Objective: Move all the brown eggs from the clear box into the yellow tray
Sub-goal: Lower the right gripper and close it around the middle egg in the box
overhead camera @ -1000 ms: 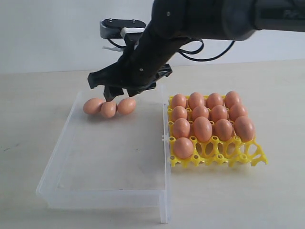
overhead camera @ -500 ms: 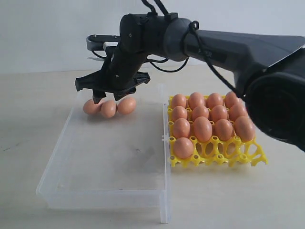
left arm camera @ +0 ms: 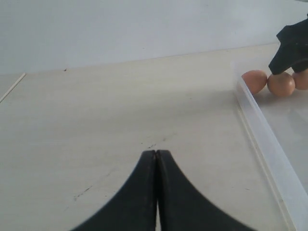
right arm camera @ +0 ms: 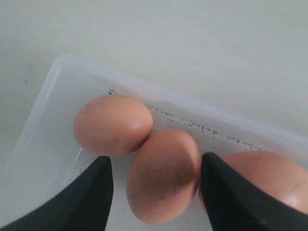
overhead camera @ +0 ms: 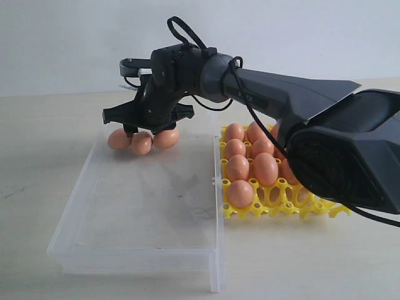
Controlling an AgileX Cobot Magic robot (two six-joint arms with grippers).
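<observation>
I'm seeing brown eggs [right arm camera: 163, 178] with orange-brown shells and faint dark speckles up close. Clear box [overhead camera: 134, 255] is colourless and see-through, with a row of tiny dark marks on its floor. Yellow tray [overhead camera: 275, 203] is bright yellow. Right claw [overhead camera: 145, 129] and left claw [left arm camera: 156, 161] are both black. Surface [left arm camera: 96, 106] is pale beige with a few dark scuffs.
</observation>
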